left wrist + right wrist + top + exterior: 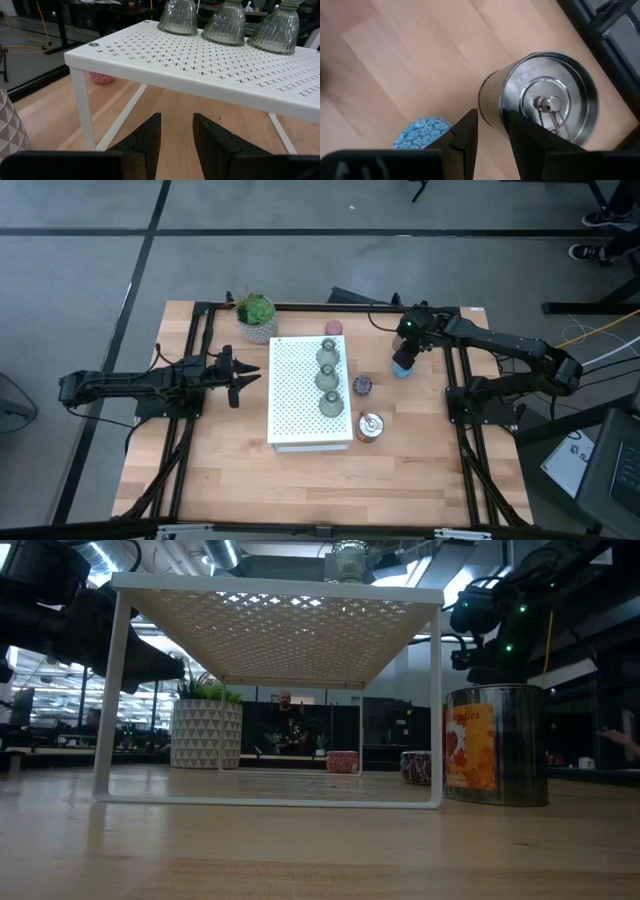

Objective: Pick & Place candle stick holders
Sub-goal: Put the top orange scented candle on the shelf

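Three glass holders (328,378) in a row atop the box (300,405)

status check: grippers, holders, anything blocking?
Right gripper over blue holder, nothing gripped; left gripper idle beside white box. Three green glass holders on box. Nothing blocking.

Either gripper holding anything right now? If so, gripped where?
Nothing is held. The left gripper is open in the air beside the white perforated box. The right gripper is open above a silvery metal holder and the blue holder.
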You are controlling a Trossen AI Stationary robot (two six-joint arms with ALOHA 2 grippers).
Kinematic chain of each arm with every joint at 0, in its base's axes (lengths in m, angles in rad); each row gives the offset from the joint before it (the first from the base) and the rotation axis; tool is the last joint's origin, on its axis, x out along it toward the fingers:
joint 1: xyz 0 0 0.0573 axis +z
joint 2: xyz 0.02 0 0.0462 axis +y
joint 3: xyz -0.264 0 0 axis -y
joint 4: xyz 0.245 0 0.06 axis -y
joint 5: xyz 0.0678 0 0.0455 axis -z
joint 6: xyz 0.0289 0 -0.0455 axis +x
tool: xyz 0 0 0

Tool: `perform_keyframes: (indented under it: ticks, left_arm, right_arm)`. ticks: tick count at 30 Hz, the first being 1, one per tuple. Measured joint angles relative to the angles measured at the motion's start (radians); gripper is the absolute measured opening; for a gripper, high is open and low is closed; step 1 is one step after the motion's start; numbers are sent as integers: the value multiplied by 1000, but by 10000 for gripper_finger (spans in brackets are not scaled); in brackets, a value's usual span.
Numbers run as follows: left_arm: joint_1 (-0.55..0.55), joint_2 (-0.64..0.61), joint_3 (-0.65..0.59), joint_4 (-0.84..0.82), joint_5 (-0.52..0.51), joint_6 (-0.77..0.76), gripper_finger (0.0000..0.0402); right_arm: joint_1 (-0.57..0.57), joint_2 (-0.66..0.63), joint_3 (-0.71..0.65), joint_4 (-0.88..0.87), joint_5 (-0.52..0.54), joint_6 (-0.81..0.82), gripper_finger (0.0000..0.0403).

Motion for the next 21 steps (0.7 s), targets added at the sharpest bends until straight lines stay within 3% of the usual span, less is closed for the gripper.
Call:
perform_keyframes:
  ticks: [5, 14, 21]
  left_arm:
    - [0, 0, 0, 0, 0, 0, 107]
    - [0, 0, 0, 0, 0, 0, 107]
    - [0, 0, 0, 0, 0, 0, 107]
  right_arm:
    - [-1, 2, -1, 4, 47, 0, 99]
    - [-3, 54, 5, 7, 58, 0, 19]
    - [-1, 42, 5, -6, -9, -10, 3]
